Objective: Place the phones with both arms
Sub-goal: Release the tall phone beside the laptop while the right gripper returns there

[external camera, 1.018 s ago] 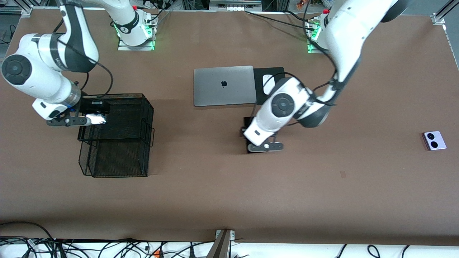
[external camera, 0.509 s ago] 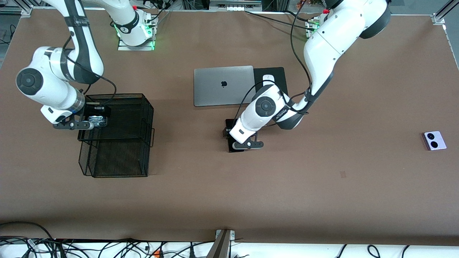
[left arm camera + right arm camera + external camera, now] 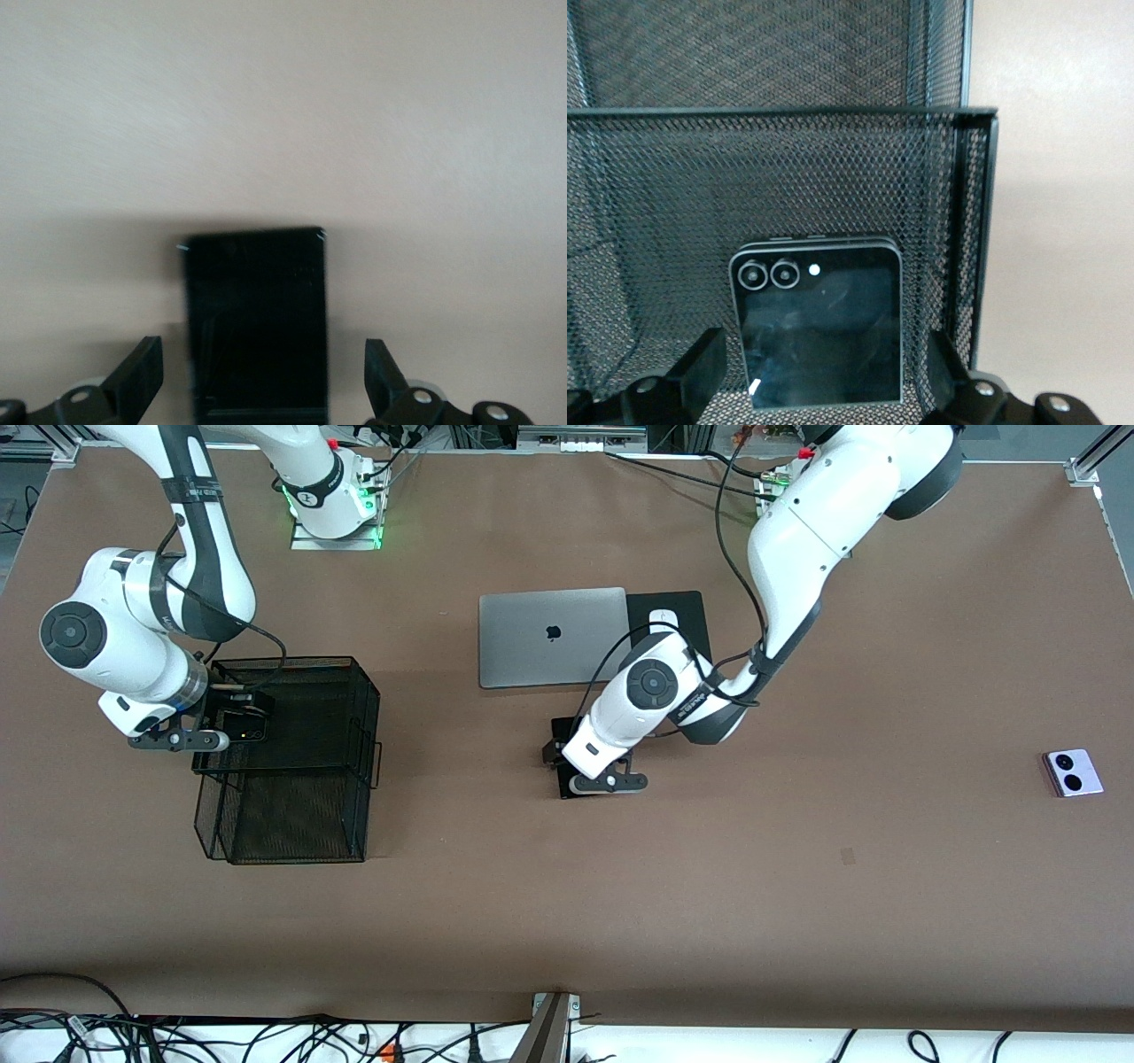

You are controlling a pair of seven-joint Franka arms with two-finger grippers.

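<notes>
The small square black flip phone (image 3: 816, 324) is seen plainly only in the right wrist view: it lies flat on the floor of the upper tier of the black wire-mesh tray (image 3: 292, 744), its two lens rings at one corner. In the front view it is reduced to a dark patch (image 3: 241, 723) beside the right gripper (image 3: 232, 723). The right gripper's fingers (image 3: 700, 363) stand spread on either side of the phone, clear of its edges; nothing is gripped.

The long slim black slab phone (image 3: 257, 323) is shown whole across its width only in the left wrist view, flat on the brown table (image 3: 567, 903), its long axis running away from the left gripper (image 3: 264, 381). The front view gives only its corner (image 3: 562, 766), most of it being covered by the left arm (image 3: 651, 700); it lies nearer to the front camera than the grey closed laptop (image 3: 551, 636). The left gripper's fingers (image 3: 383, 367) are spread wide on either side of the slab, apart from it.

The small square lilac-white flip phone (image 3: 1074, 772) with two black circles appears in the front view alone, lying well apart toward the left arm's end of the table.
</notes>
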